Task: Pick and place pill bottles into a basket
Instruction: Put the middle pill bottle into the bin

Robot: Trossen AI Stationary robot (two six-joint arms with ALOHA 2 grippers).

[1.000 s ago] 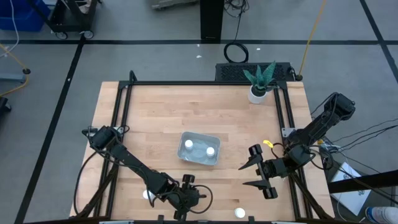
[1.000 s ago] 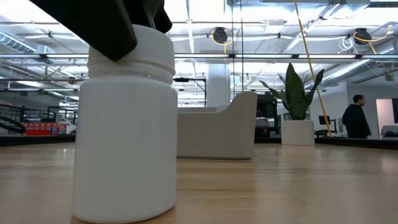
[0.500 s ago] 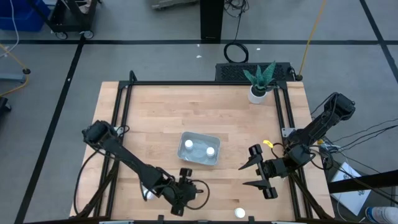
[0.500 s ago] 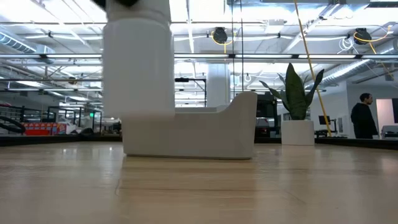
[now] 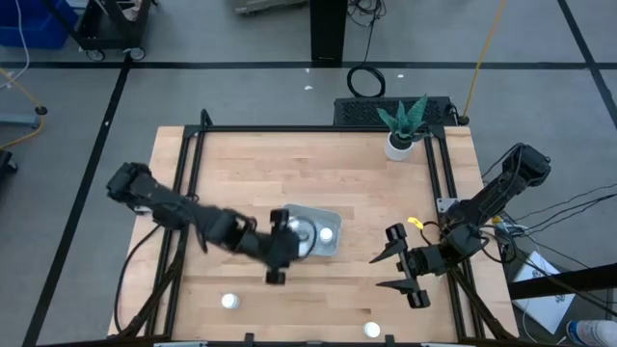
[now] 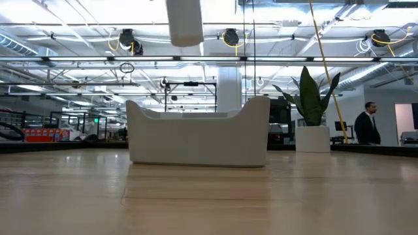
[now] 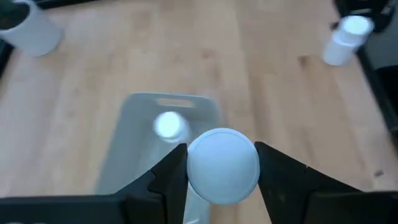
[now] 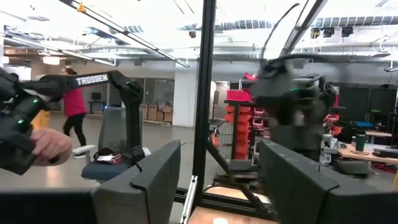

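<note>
My left gripper (image 5: 295, 235) is shut on a white pill bottle (image 7: 222, 165) above the left part of the pale grey-blue basket (image 5: 333, 217). In the low view only the bottle's lower end (image 6: 185, 23) shows, high over the basket (image 6: 196, 140). Two bottles stand inside the basket and one also shows in the left wrist view (image 7: 168, 124). Two more bottles stand on the table near its front edge, one on the left (image 5: 228, 301) and one on the right (image 5: 372, 330). My right gripper (image 5: 400, 270) waits open near the table's right edge. My left gripper pinches the bottle between its two fingers, one on each side of the white cap (image 7: 194, 167). The fingers come from above, pointing down. The bottle hangs upright, lifted clear of the table and the basket.
A white pot with a green plant (image 5: 400, 143) stands at the table's far right corner. Black frame rails (image 5: 188, 193) run along the table's left and right sides. Bare wood lies between the basket and the front edge. A person (image 6: 366, 127) walks in the room behind.
My left gripper has lifted the bottle off the table near the front edge. It has carried it up and toward the far edge, to above the basket. The bottle has stayed upright and has risen clear of the table.
</note>
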